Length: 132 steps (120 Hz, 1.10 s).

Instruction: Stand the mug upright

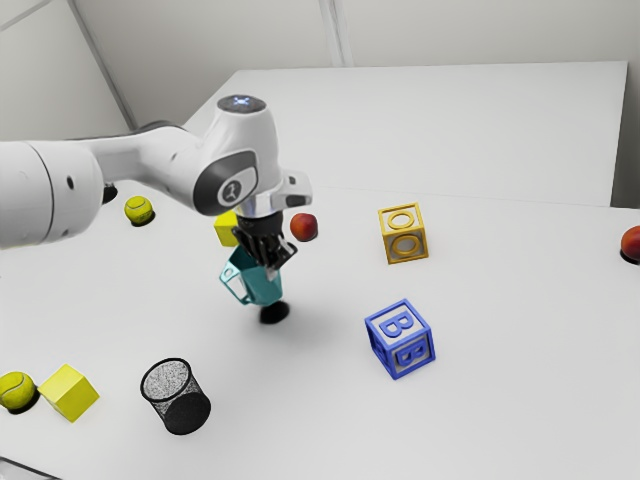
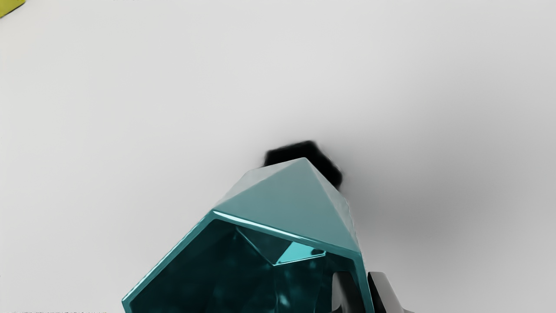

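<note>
In the exterior view my gripper (image 1: 268,252) points down over the table, holding the teal faceted mug (image 1: 262,284). The mug hangs slightly tilted, its handle toward the exterior view's left, with a dark shadow just below its base. In the wrist view the gripper (image 2: 366,293) is shut on the rim wall of the mug (image 2: 286,204), one finger inside the opening and the other outside. The opening faces up toward the hand. Part of the mug lies beyond the picture's edge.
The table (image 1: 300,400) also bears a blue block (image 1: 400,338), a yellow letter block (image 1: 403,233), a black mesh cup (image 1: 176,396), a red ball (image 1: 304,227), a plain yellow cube (image 1: 69,392) and tennis balls (image 1: 139,210). Another yellow cube (image 1: 226,228) stands behind the mug.
</note>
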Tool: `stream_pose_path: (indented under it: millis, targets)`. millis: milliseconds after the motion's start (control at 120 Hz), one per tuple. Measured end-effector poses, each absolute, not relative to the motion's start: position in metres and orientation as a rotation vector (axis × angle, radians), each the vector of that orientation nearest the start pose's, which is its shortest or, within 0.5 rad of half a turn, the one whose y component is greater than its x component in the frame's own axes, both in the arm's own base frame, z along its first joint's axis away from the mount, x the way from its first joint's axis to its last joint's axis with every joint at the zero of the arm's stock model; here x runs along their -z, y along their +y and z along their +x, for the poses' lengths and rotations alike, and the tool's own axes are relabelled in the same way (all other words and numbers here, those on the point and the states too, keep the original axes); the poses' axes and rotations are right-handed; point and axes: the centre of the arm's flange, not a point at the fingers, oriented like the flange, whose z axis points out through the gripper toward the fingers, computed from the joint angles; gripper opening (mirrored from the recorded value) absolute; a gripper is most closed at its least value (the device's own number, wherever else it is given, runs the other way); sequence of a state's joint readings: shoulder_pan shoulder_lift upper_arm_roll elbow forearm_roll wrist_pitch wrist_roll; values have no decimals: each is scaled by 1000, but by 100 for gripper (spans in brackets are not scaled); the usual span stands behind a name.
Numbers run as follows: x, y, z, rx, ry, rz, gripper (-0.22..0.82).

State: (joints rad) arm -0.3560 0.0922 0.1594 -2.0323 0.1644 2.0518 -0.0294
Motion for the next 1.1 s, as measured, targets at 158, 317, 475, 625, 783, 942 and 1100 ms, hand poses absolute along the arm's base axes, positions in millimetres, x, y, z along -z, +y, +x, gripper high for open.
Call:
stream_pose_path:
  millis: [158, 317, 475, 625, 783, 942, 1100]
  targets:
    - [-392, -93, 558, -88, 307, -2955, -18]
    - [-389, -96, 560, -90, 286, -2954, -18]
    - [-394, -100, 567, -102, 267, -2955, -9]
    - [-394, -102, 566, -124, 249, -2966, 15]
    - [-409, -104, 562, -106, 237, -2983, 32]
    - [-453, -118, 550, -19, 269, -3002, 42]
    - [-494, -132, 561, 91, 286, -3011, 51]
